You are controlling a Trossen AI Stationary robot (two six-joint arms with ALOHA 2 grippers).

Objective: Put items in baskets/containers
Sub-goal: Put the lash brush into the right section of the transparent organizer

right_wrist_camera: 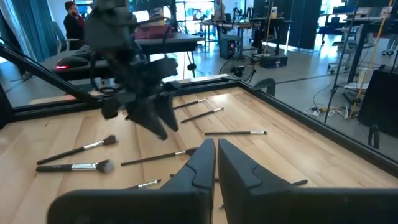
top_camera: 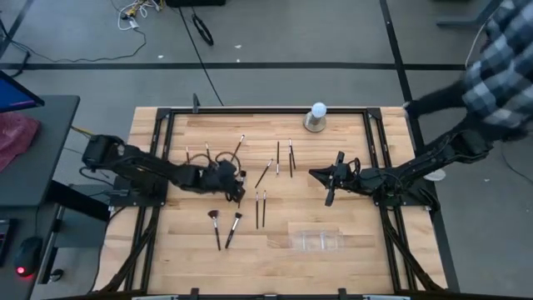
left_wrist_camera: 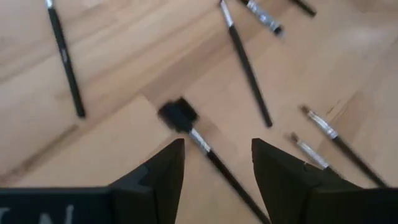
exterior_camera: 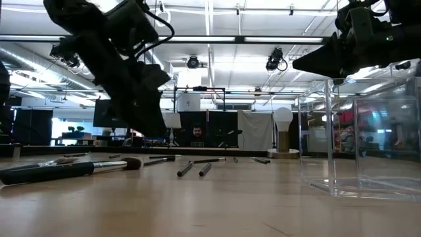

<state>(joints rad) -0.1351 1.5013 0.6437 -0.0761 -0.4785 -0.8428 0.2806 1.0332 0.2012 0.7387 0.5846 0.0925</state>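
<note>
- Near the table's middle, left gripper (left_wrist_camera: 217, 163) hovers, fingers spread, over a makeup brush (left_wrist_camera: 202, 143); judgement: centre on the handle before closing.
- Clear tray (top_camera: 316, 240) sits near the front edge.
- Right gripper (right_wrist_camera: 216, 163) waits clenched, empty.

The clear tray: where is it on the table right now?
In the high view the clear tray lies near the table's front edge, right of centre, empty, below the right gripper and right of the two fan-tipped brushes.
</note>
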